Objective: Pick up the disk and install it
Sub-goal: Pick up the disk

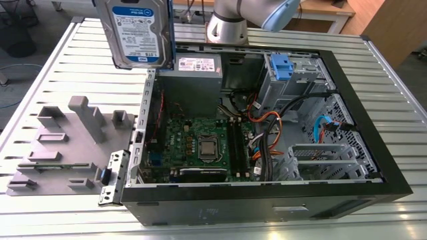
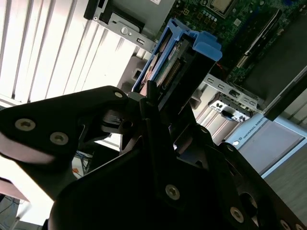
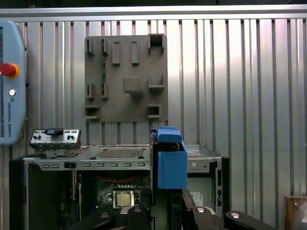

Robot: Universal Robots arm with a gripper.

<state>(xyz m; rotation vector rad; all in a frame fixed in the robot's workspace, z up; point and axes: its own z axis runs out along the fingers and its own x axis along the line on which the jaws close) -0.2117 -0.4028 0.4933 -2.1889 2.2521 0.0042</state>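
Hanging label-outward above the far edge of the slatted tabletop (image 1: 67,65), the disk (image 1: 142,32) sits upright over the far corner of the open computer case (image 1: 373,165) on the exterior view's left. It is held high, presumably so that it clears the case walls. In the second wrist view the gripper (image 2: 165,108) has its black fingers closed on the disk's blue carrier. The actual contact is hidden behind the finger bodies, so the grip is judged from the disk being airborne.

The case lies on its side in the middle of the tabletop with its motherboard (image 1: 200,145) facing up, which leaves the bays reachable from above.

By count there is one disk, one case, one grey power-supply box (image 1: 193,75), one blue bracket (image 1: 280,67) in the far bay, and one grey fixture board (image 1: 67,145) near the tabletop's edge at the exterior view's left.
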